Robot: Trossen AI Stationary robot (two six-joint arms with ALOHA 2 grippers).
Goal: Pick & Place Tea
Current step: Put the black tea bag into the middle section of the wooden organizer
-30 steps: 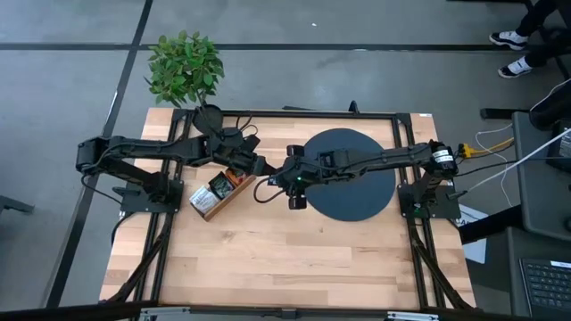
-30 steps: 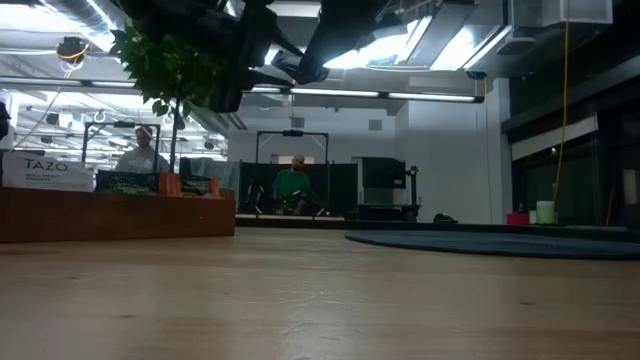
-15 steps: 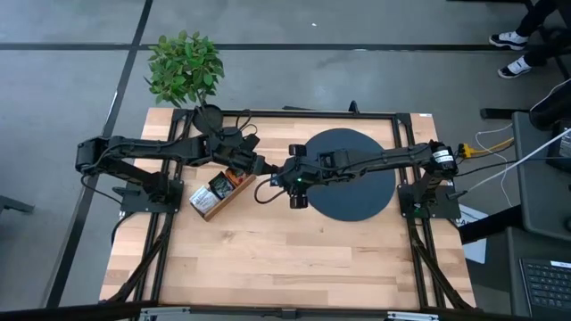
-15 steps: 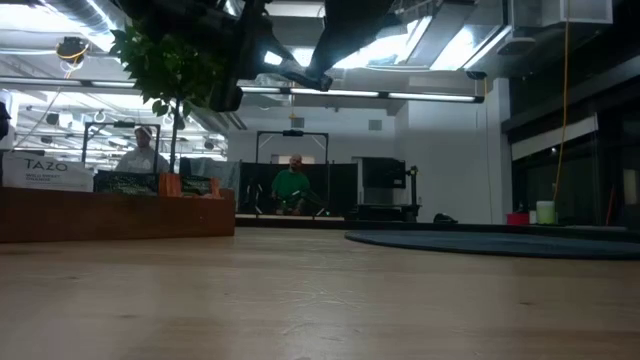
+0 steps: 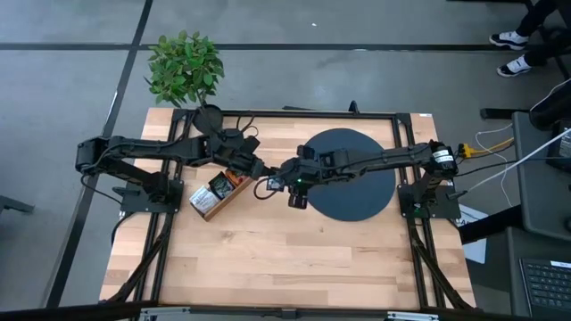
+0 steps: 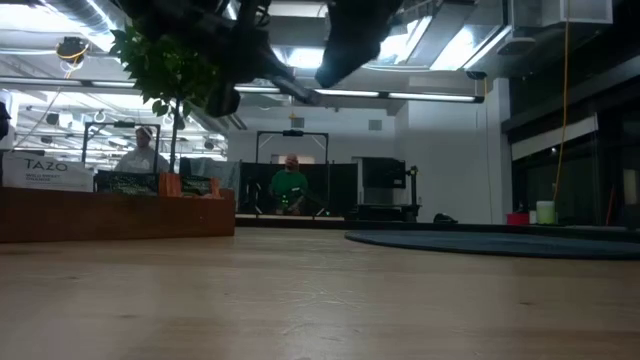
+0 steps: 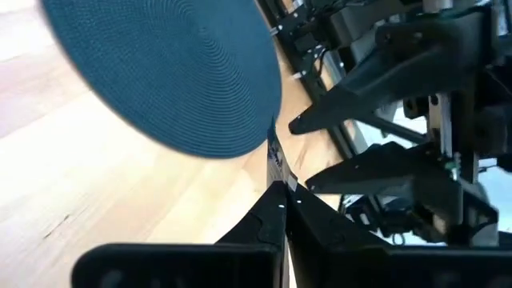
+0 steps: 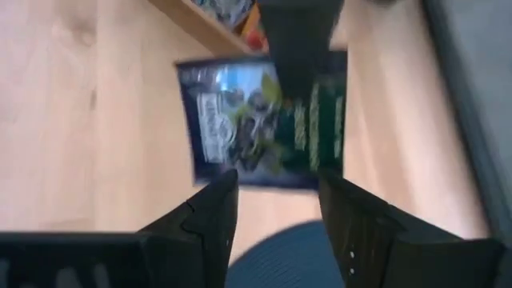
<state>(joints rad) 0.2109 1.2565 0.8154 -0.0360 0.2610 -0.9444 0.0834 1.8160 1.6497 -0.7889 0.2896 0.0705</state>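
Mid-air handover at centre frame: left hand [image 5: 260, 171] pinches the dark blue-black square tea sachet [image 8: 268, 120] above the table.

Right hand [image 8: 272, 210], fingers apart, faces the sachet; it should back away now that the left has hold.

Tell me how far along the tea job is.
Well along, by the look of it. Done: sachets already stand in the wooden box; the dark round mat lies bare. In hand: the left gripper is shut on a dark tea sachet, held in the air beside the wooden box, while the right gripper faces it with fingers open, as if after a handover. Left: setting this sachet down in the box with the others.
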